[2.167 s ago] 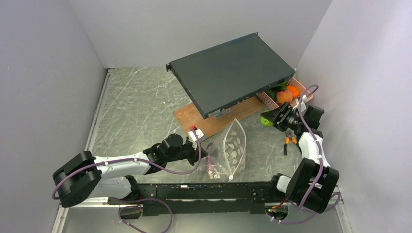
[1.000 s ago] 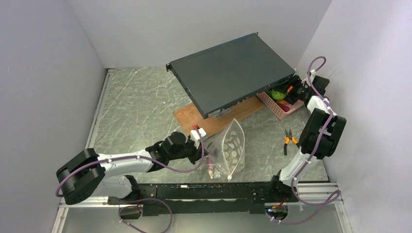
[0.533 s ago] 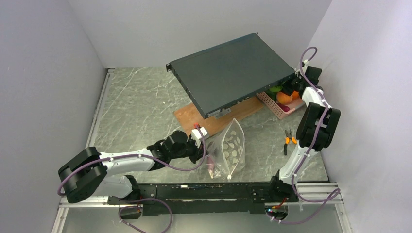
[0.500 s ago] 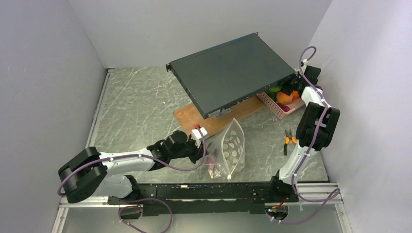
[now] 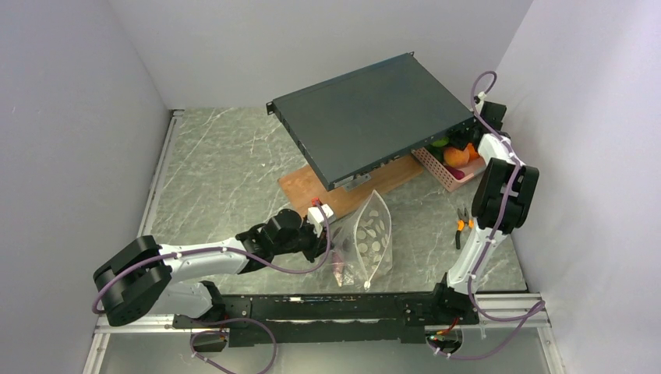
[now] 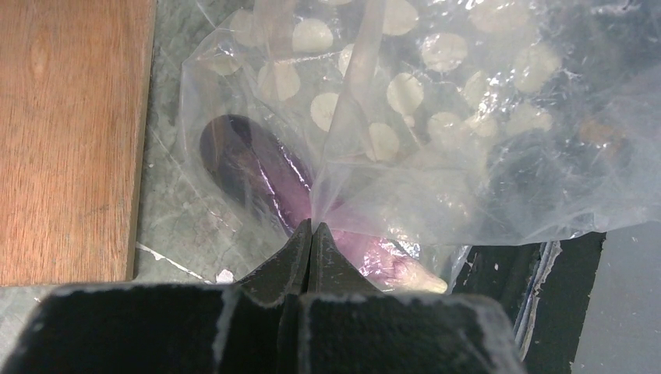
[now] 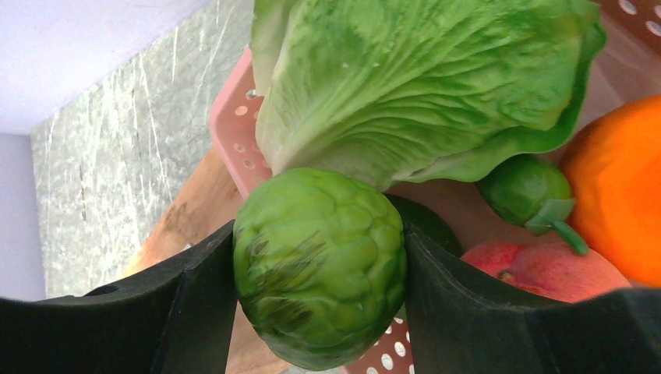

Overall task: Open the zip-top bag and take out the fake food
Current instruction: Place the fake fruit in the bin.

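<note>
R arm (image 5: 505,187) moved over to pink basket (image 7: 234,132); R fingers (image 7: 195,304) grip green fake food (image 7: 319,257).
L fingers (image 6: 284,261) pinched shut on zip-top bag (image 6: 436,156); contents blurry.

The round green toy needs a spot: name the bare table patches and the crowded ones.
Bare: grey marble table left of the brown wooden board, to the left wall. Smaller: between the clear zip-top bag and the orange-handled pliers. Crowded: the pink lattice basket of toy food.

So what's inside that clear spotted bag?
A purple toy eggplant shows through the zip-top bag, next to where the left gripper pinches the plastic. Crumpled film and white dots hide the rest, so other pieces cannot be ruled out.
</note>
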Controlling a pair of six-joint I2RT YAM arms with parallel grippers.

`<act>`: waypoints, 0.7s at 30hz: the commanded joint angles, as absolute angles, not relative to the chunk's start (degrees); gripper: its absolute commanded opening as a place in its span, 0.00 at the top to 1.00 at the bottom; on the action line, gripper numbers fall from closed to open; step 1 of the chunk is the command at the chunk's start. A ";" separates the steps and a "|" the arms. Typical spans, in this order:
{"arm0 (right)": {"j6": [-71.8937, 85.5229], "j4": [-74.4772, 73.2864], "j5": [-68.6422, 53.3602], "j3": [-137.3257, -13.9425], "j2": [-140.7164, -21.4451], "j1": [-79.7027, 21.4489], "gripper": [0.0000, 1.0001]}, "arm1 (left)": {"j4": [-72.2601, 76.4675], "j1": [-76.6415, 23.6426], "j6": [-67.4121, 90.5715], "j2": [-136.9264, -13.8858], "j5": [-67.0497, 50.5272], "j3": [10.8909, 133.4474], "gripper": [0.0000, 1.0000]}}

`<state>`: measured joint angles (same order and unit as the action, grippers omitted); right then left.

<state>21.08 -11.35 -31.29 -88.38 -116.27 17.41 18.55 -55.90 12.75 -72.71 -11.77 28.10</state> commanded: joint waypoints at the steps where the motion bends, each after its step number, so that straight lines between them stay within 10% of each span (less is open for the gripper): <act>1: 19.17 -11.84 -29.28 -91.49 -116.40 16.21 0.64 | 19.07 -55.72 12.53 -72.10 -11.81 29.73 1.00; 21: 17.71 -13.43 -28.58 -90.60 -115.58 16.17 0.29 | 19.68 -55.72 12.98 -71.06 -11.51 28.83 1.00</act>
<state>18.37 -13.80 -28.73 -89.01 -116.31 15.92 18.55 -55.90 12.82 -72.58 -11.73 28.12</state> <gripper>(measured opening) 0.700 0.007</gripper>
